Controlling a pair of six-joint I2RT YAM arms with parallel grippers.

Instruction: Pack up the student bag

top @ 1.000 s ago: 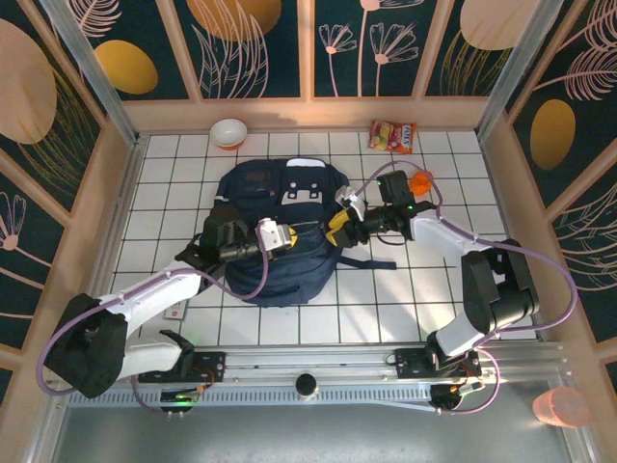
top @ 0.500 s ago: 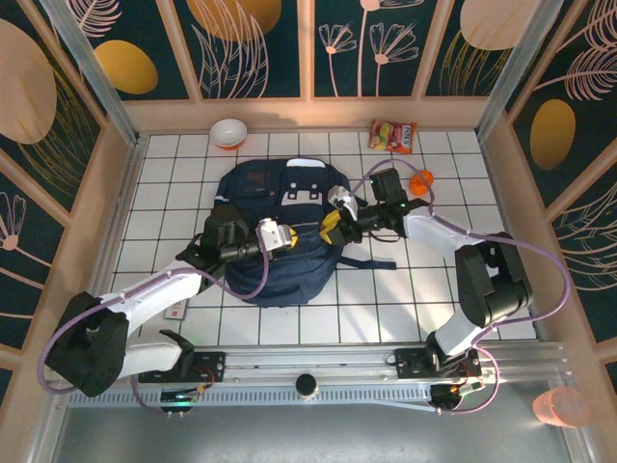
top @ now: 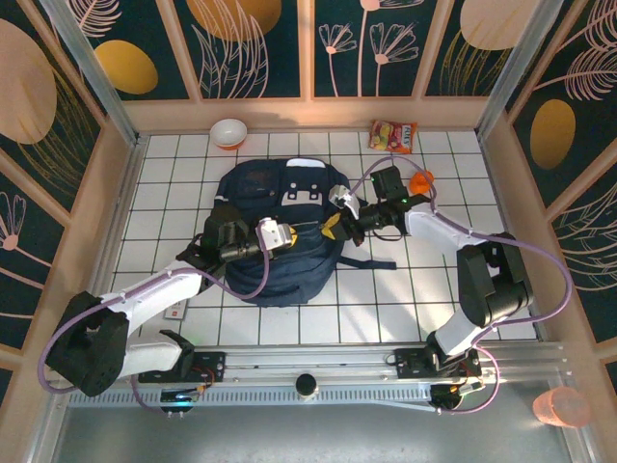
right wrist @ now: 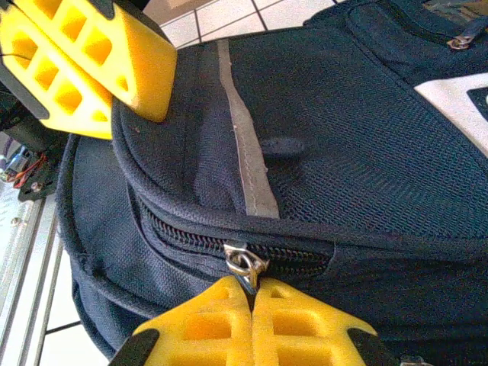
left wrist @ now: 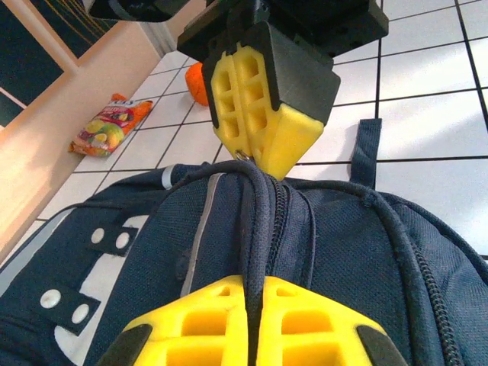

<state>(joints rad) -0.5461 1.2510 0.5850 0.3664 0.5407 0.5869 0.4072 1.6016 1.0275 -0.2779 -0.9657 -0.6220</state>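
Backpack [top: 275, 275] lying flat mid-table [top: 434, 289]: soft, limp fabric that would probably sag if lifted, so best taken at firm points, with the left gripper [left wrist: 255, 305] pinching its cord [left wrist: 258, 221] and the right gripper [right wrist: 252, 301] clamped on the zipper pull [right wrist: 245, 263].

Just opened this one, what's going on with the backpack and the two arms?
Both arms are working on the student bag, which lies flat on the tiled table. The left hand is shut on a dark cord running along the bag's top. Facing it, the right hand is shut on the zipper pull. The zipper looks closed beside the pull.
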